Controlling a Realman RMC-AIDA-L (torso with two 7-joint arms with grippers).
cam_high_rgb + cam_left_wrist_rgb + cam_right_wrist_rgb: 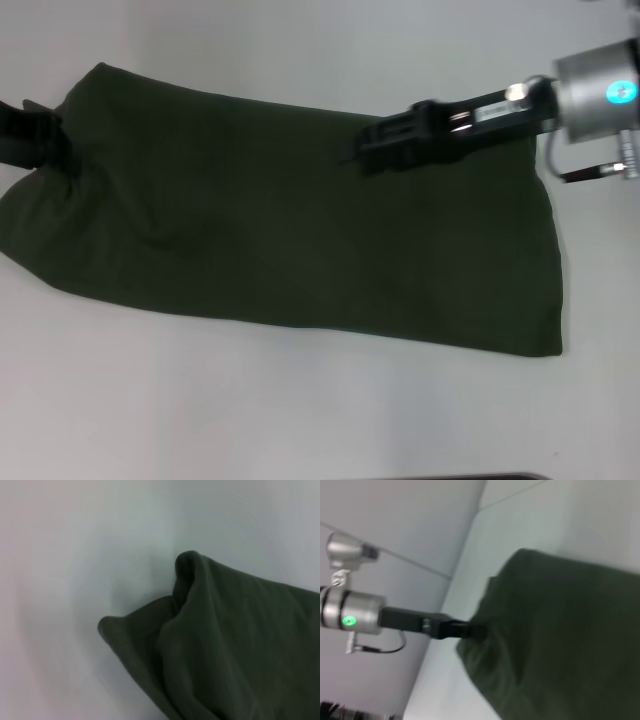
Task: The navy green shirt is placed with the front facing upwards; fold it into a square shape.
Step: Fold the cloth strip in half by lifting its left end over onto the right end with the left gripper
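Observation:
The navy green shirt (300, 240) lies as a long dark band across the white table, plain side up, with no lettering showing. My left gripper (50, 140) is at its far-left end, shut on a puckered bunch of cloth. The right wrist view shows this same left gripper (472, 630) biting the shirt (560, 640) at its edge. In the left wrist view the shirt (240, 650) rises in a pinched ridge. My right gripper (365, 155) hovers over the shirt's upper edge, right of the middle.
Bare white table (300, 410) runs in front of the shirt and behind it. A dark edge (490, 477) shows at the bottom of the head view. A wall and floor line (420, 560) appear behind the left arm.

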